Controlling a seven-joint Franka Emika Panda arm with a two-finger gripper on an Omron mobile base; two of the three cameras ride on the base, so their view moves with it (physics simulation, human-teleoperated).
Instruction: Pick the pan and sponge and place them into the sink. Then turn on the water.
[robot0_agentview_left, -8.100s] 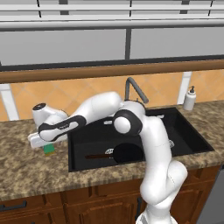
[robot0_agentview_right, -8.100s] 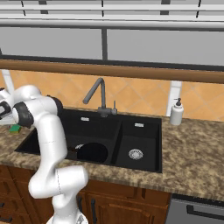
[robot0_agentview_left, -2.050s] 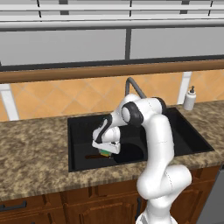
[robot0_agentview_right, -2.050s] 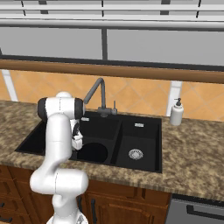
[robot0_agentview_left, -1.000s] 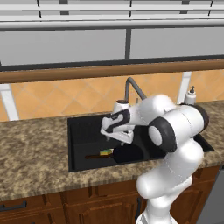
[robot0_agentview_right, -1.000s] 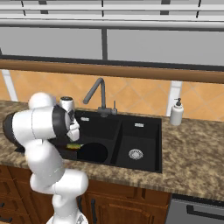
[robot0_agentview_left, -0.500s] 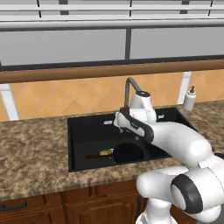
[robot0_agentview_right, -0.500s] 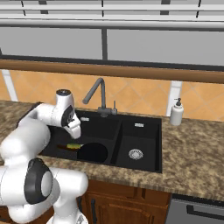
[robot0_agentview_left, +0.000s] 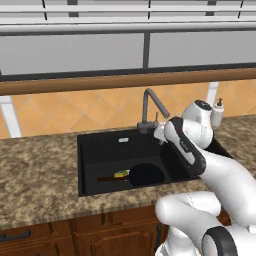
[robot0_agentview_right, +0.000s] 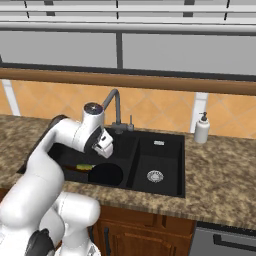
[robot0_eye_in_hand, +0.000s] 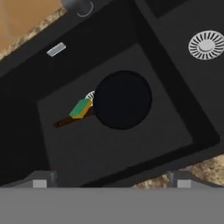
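We see the black double-basin sink set into a speckled granite counter, with the arm raised above it. The pan lies flat on the floor of the larger basin, its thin brown handle pointing toward the basin's left wall in the hand view. The sponge, green face up over a yellow layer, rests on the handle where it meets the pan's rim, touching both. In the right base view the pan and sponge appear in the left basin, the silver drain in the smaller one. The gripper hovers over the large basin well in front of the dark gooseneck faucet; its jaws stand spread wide and hold nothing. A white soap dispenser stands on the counter behind the sink's right end, well apart from the gripper
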